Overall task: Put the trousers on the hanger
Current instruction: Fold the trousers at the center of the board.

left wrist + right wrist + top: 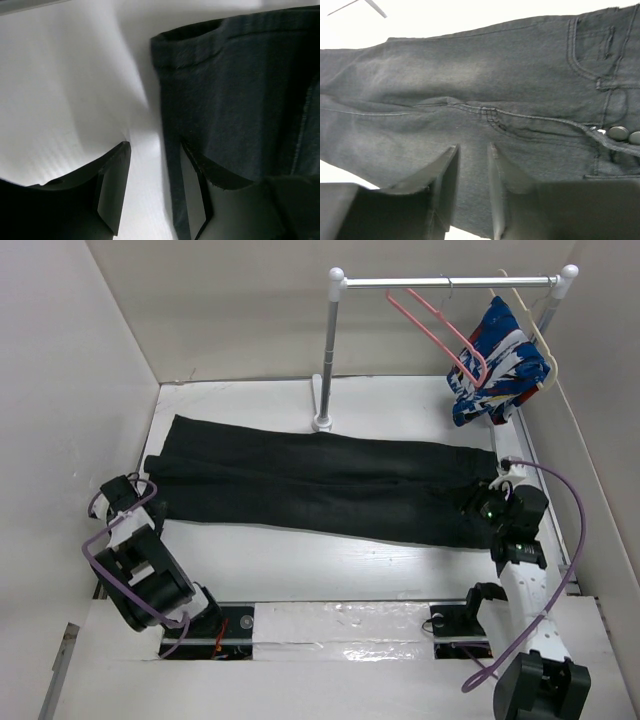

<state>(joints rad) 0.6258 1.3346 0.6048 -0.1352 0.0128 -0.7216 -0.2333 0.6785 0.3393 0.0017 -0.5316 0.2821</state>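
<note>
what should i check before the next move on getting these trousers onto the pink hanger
1. Trousers lying flat, full length, on the table: ok.
2. Hanger bare on the rail: ok.
3. Left gripper open at the leg hem: ok.
4. Right gripper holding cloth near the fly: cannot tell, jaws narrowly apart.
5. Room around hanger: not ok, patterned garment hangs right beside it.

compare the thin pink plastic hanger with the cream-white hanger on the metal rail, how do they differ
The thin pink plastic hanger is bare; the cream-white hanger carries a blue, white and red patterned garment. In the top view the pink hanger hangs left of the cream-white one. Both hang by their hooks from the metal rail.
</note>
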